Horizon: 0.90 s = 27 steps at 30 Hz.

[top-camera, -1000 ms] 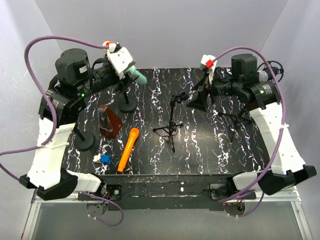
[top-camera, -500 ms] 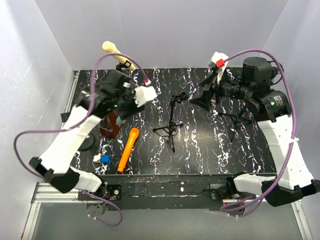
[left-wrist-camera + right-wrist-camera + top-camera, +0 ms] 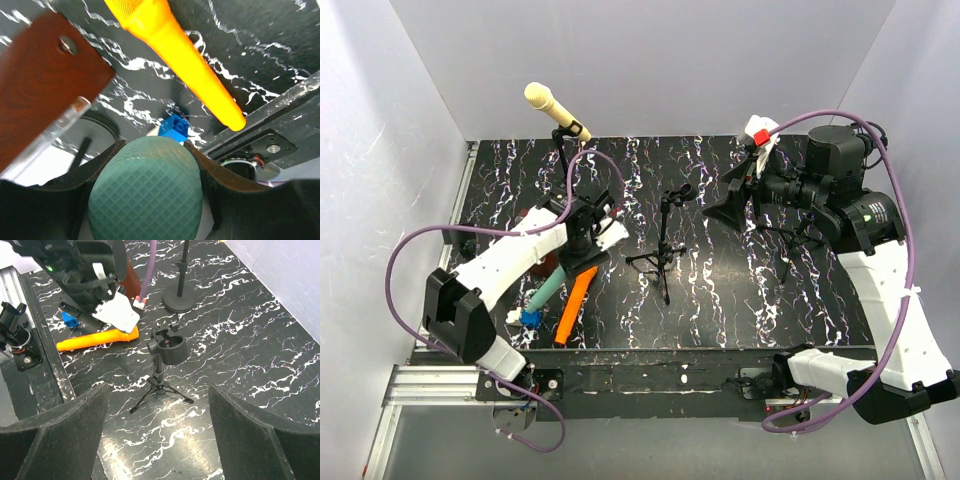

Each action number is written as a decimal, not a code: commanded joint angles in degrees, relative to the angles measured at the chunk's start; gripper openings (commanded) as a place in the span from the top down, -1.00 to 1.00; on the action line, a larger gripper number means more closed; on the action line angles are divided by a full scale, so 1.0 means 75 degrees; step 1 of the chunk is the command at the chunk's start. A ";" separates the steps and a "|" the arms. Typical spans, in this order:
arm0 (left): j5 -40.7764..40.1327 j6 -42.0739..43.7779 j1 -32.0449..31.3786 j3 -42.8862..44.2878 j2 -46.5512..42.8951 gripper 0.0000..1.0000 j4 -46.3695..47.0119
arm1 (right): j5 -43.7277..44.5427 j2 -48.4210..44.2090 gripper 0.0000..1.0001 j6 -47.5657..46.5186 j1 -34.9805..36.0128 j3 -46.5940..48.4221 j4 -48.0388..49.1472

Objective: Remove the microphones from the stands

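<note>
Left gripper point(image 3: 572, 266) pinches a teal microphone point(image 3: 545, 293) low over the table's point(image 3: 720, 300) near-left side, just beside an orange microphone point(image 3: 575, 300) and a blue block point(image 3: 530, 318). Right gripper point(image 3: 740, 190) hangs spread wide, far right. Three microphones show in all; the cream microphone point(image 3: 548, 103) sits on a far-left stand point(image 3: 567, 165).

Left arm point(image 3: 505, 262) and right arm point(image 3: 883, 290): white shells, black joints.
A purple cable point(image 3: 392, 275) trails off each; a red tab point(image 3: 760, 138) marks the right wrist.
</note>
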 commanded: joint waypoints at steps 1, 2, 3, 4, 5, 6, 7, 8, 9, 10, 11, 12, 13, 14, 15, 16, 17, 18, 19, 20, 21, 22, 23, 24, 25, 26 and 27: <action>-0.1198 -0.1545 0.0370 -0.0781 0.0189 1.00 0.0055 | 0.0081 -0.0098 -0.72 -0.0091 -0.0027 0.0026 0.0069; -0.1516 -0.1745 0.0418 -0.0898 0.0201 1.00 0.0384 | 0.0104 -0.0110 -0.72 -0.0091 -0.0027 0.0003 0.0116; -0.1600 -0.1782 0.0442 -0.0958 0.0236 1.00 0.0700 | 0.0105 -0.0110 -0.73 -0.0115 -0.0027 0.0003 0.0128; -0.1659 -0.1805 0.0442 -0.1051 0.0283 1.00 0.0947 | 0.0093 -0.0075 -0.73 -0.0103 -0.0027 0.0026 0.0151; -0.1671 -0.1898 0.0453 -0.1064 0.0376 0.92 0.1147 | 0.0104 -0.0028 -0.73 -0.0091 -0.0027 0.0107 0.0128; -0.1613 -0.2062 0.0512 -0.1029 0.0539 0.92 0.1323 | 0.0105 0.0018 -0.73 -0.0091 -0.0027 0.0201 0.0070; -0.1485 -0.2226 0.0593 -0.0982 0.0692 0.92 0.1417 | 0.0105 0.0054 -0.73 -0.0126 -0.0027 0.0225 0.0023; -0.1379 -0.2448 0.0664 -0.0958 0.0902 0.93 0.1557 | 0.0139 0.0054 -0.73 -0.0173 -0.0027 0.0225 0.0023; -0.1239 -0.2624 0.0757 -0.0958 0.1078 0.98 0.1675 | 0.0151 0.0043 -0.73 -0.0173 -0.0027 0.0214 -0.0024; -0.1133 -0.2742 0.0816 -0.1005 0.1219 1.00 0.1850 | 0.0163 0.0031 -0.73 -0.0185 -0.0027 0.0213 -0.0082; -0.1039 -0.2766 0.0863 -0.1051 0.1360 1.00 0.2049 | 0.0163 0.0019 -0.73 -0.0220 -0.0027 0.0213 -0.0164; -0.1027 -0.2801 0.0898 -0.1098 0.1477 1.00 0.2225 | 0.0163 -0.0016 -0.73 -0.0243 -0.0027 0.0202 -0.0235; -0.1015 -0.2802 0.0934 -0.1122 0.1629 1.00 0.2424 | 0.0175 -0.0028 -0.73 -0.0290 -0.0027 0.0190 -0.0317; -0.0980 -0.2825 0.0980 -0.1111 0.1782 1.00 0.2554 | 0.0186 -0.0051 -0.73 -0.0337 -0.0027 0.0202 -0.0399; -0.0945 -0.2837 0.1027 -0.1053 0.1888 1.00 0.2682 | 0.0210 -0.0063 -0.73 -0.0361 -0.0027 0.0202 -0.0481; -0.0910 -0.2872 0.1074 -0.1006 0.2028 1.00 0.2765 | 0.0222 -0.0063 -0.74 -0.0384 -0.0027 0.0225 -0.0586; -0.0852 -0.2907 0.1121 -0.0924 0.2145 1.00 0.2801 | 0.0233 -0.0063 -0.73 -0.0407 -0.0027 0.0248 -0.0645; -0.0816 -0.2965 0.1145 -0.0853 0.2286 1.00 0.2824 | 0.0233 -0.0051 -0.73 -0.0385 -0.0027 0.0260 -0.0727; -0.0816 -0.3047 0.1180 -0.0806 0.2415 0.96 0.2824 | 0.0233 -0.0063 -0.74 -0.0373 -0.0027 0.0249 -0.0774; -0.0804 -0.3083 0.1203 -0.0794 0.2509 0.72 0.2848 | 0.0233 -0.0075 -0.73 -0.0349 -0.0027 0.0225 -0.0786; -0.0804 -0.3129 0.1204 -0.0817 0.2591 0.55 0.2848 | 0.0245 -0.0086 -0.73 -0.0303 -0.0027 0.0179 -0.0774; -0.0758 -0.3130 0.1204 -0.0829 0.2615 0.46 0.2859 | 0.0245 -0.0110 -0.73 -0.0256 -0.0027 0.0120 -0.0786; -0.0757 -0.3130 0.1204 -0.0864 0.2627 0.38 0.2894 | 0.0268 -0.0145 -0.73 -0.0209 -0.0016 0.0038 -0.0763; -0.0769 -0.3141 0.1204 -0.0888 0.2627 0.21 0.2883 | 0.0280 -0.0191 -0.73 -0.0139 -0.0027 -0.0067 -0.0705; -0.0769 -0.3142 0.1204 -0.0911 0.2615 0.10 0.2883 | 0.0280 -0.0227 -0.73 -0.0057 -0.0039 -0.0161 -0.0681; -0.0757 -0.3142 0.1204 -0.0911 0.2580 0.04 0.2848 | 0.0280 -0.0250 -0.73 0.0013 -0.0039 -0.0266 -0.0657; -0.0746 -0.3118 0.1204 -0.0923 0.2568 -0.02 0.2836 | 0.0269 -0.0309 -0.73 0.0084 -0.0039 -0.0360 -0.0622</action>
